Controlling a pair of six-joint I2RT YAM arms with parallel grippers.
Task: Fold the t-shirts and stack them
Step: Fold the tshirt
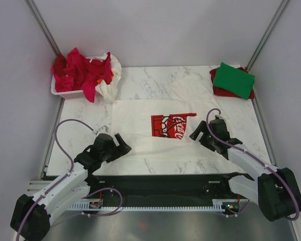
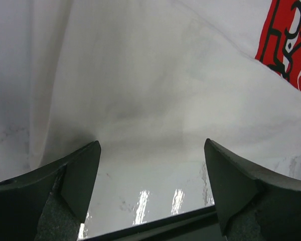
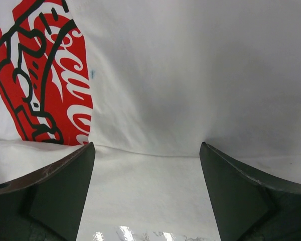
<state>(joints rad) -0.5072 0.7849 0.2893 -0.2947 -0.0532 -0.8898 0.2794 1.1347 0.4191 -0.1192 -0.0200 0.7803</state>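
Note:
A large white t-shirt (image 1: pixel 140 125) with a red Coca-Cola print (image 1: pixel 171 125) lies spread flat in the middle of the table. It fills the left wrist view (image 2: pixel 155 85) and the right wrist view (image 3: pixel 190 75). My left gripper (image 1: pixel 121 144) is open and empty at the shirt's near left edge. My right gripper (image 1: pixel 199 134) is open and empty over the shirt's near right edge. A folded green t-shirt (image 1: pixel 234 80) lies on a folded red one (image 1: pixel 214 75) at the far right. Red tees (image 1: pixel 78 70) and a white one (image 1: pixel 109 83) are heaped in the basket.
A white plastic basket (image 1: pixel 70 93) stands at the far left corner. The marble table (image 1: pixel 241 120) ends in a black rail (image 1: pixel 165 183) at its near edge. Grey walls close in the left, right and back.

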